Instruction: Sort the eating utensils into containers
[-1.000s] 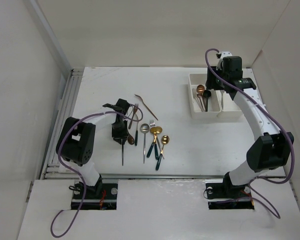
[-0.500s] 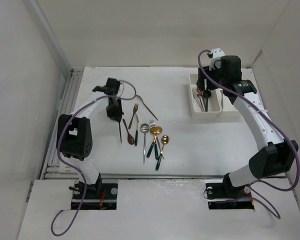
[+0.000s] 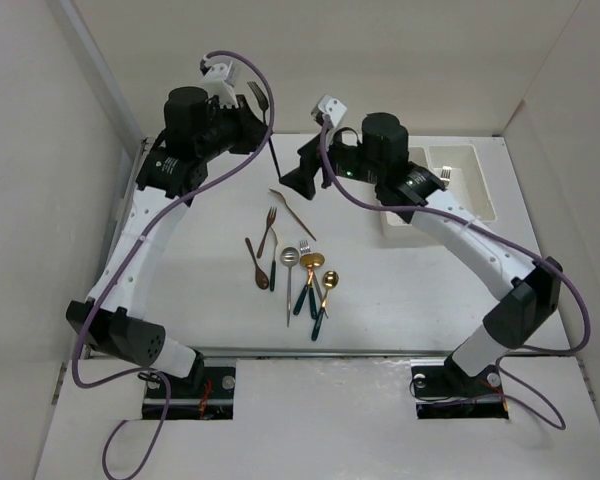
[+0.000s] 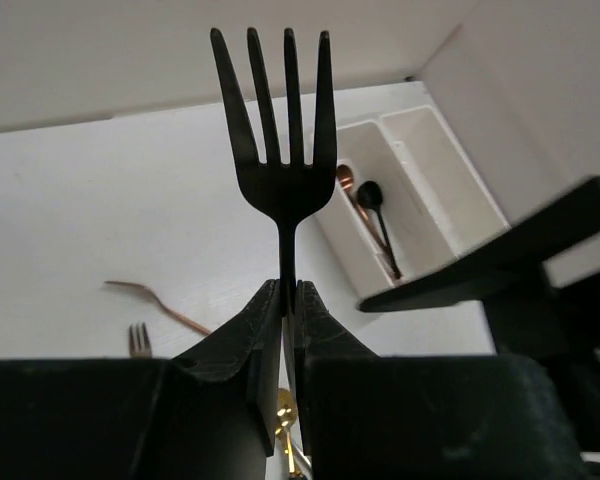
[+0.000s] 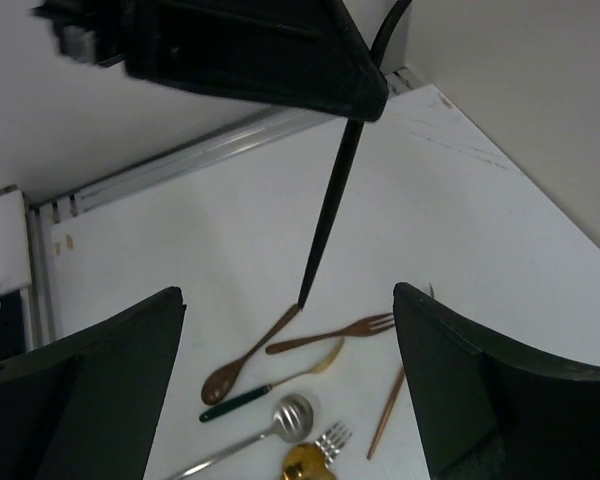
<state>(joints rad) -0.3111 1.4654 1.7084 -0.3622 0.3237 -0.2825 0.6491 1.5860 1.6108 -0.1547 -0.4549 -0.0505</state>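
Note:
My left gripper (image 3: 255, 125) is raised high over the back of the table and is shut on a black fork (image 3: 258, 96). In the left wrist view the gripper (image 4: 288, 300) pinches the fork's neck, tines (image 4: 277, 120) pointing up. My right gripper (image 3: 298, 175) is open and empty in mid-air beside it; its wrist view (image 5: 290, 390) shows the fork's handle (image 5: 330, 220) hanging ahead. Several utensils (image 3: 292, 265) lie mid-table. The white containers (image 3: 477, 185) stand at the back right, the left compartment (image 4: 355, 235) holding a copper spoon (image 4: 348, 185) and a black spoon (image 4: 372, 197).
On the table below the right gripper lie a brown spoon (image 5: 245, 355), a brown fork (image 5: 330, 335), a green-handled utensil (image 5: 240, 402), a silver spoon (image 5: 280, 420) and a copper utensil (image 5: 385, 415). The right arm (image 3: 450, 225) covers part of the containers. White walls enclose the table.
My left gripper has risen from the table with the black fork, up and toward the back. My right gripper has swung left from the containers to the middle of the table.

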